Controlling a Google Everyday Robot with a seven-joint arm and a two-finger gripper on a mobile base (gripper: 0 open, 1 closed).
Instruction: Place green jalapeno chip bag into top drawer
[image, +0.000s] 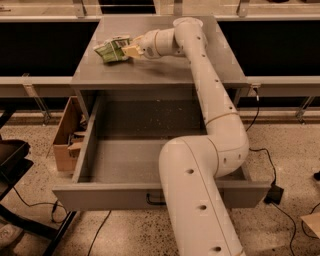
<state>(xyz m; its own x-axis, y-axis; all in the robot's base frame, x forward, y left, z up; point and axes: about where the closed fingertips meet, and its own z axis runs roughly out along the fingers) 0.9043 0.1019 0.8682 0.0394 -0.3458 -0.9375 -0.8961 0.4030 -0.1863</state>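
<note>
The green jalapeno chip bag (110, 50) lies crumpled on the grey cabinet top (165, 70), at its left side. My gripper (128, 50) is at the bag's right edge and touches it, at the end of the white arm (210, 100) that reaches up and left across the cabinet. The top drawer (107, 196) is pulled fully out below the cabinet top. Its speckled grey floor (127, 160) holds nothing I can see. Its black handle (154, 201) is partly hidden behind the arm's lower link.
An open cardboard box (64, 137) stands on the floor left of the drawer. A black chair base (15, 165) is at the far left. Cables and a black power block (274, 194) lie on the speckled floor at the right.
</note>
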